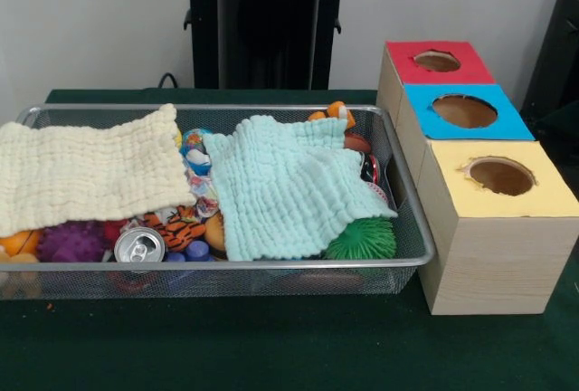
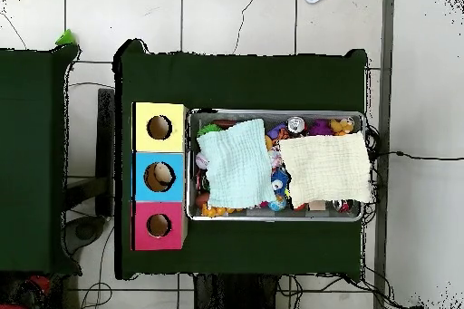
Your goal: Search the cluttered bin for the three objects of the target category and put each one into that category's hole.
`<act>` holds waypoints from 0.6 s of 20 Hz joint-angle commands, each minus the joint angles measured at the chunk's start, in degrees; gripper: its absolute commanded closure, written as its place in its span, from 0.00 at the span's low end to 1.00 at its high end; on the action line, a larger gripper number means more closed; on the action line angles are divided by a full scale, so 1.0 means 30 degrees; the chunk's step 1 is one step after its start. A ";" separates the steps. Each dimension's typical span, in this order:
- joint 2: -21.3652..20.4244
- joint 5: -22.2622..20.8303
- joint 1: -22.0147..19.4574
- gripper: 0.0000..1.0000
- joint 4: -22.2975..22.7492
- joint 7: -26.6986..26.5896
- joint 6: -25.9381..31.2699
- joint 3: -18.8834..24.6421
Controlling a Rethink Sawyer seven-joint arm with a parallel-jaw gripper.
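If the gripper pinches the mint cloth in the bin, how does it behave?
Mint cloth looks crinkled and soft, so it will probably hang limp. It drapes over toys and the green spiky ball, so lifting may drag them.

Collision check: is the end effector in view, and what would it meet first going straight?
Cannot tell: the end effector shows in neither view. A pale green crinkled cloth and a cream crinkled cloth top the wire mesh bin.
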 commanded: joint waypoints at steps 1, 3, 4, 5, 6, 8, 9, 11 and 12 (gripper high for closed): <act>0.0794 0.3322 0.2678 0.00 0.0258 1.0338 -0.1790 -0.3483; 0.1026 0.3642 0.2786 0.00 -0.0102 1.0034 -0.1557 -0.3633; 0.1154 0.3849 0.2828 0.00 -0.0290 0.9811 -0.1455 -0.3707; 0.1283 0.4139 0.2909 0.00 -0.0420 0.9663 -0.1418 -0.3799; 0.1156 0.4265 0.2930 0.00 -0.0129 0.9551 -0.1603 -0.3781; 0.1078 0.4359 0.2893 0.00 0.0122 0.9380 -0.1802 -0.3738; 0.1087 0.4360 0.2847 0.00 0.0112 0.9337 -0.1777 -0.3729; 0.1101 0.4270 0.2526 0.00 0.0066 0.9258 -0.1798 -0.3639; 0.0990 0.4173 0.2133 0.00 0.0299 0.9133 -0.1979 -0.3347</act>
